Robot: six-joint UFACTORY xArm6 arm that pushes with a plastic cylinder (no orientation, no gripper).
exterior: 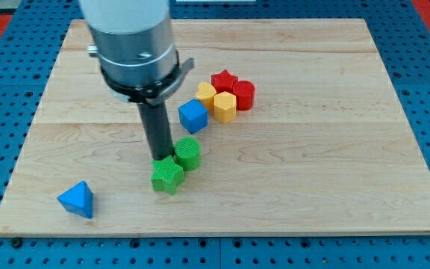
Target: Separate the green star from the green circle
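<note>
My tip rests on the wooden surface right at the top-left edge of the green star, touching or all but touching it — I cannot tell which. The green circle sits just to the view's right of my tip and touches the star's upper right corner, so the 2 green blocks are still together, a little left of the board's middle and toward the view's bottom.

I carry no pincer, only the dark rod, so there is no opening or closing to report.

Up and to the view's right of the green pair stands a blue cube, near but apart from them. Beyond it, 4 blocks huddle together: a yellow heart, a yellow hexagon, a red star and a red round-sided block. Well apart, near the view's bottom left corner, lies a blue triangle — alone.
</note>
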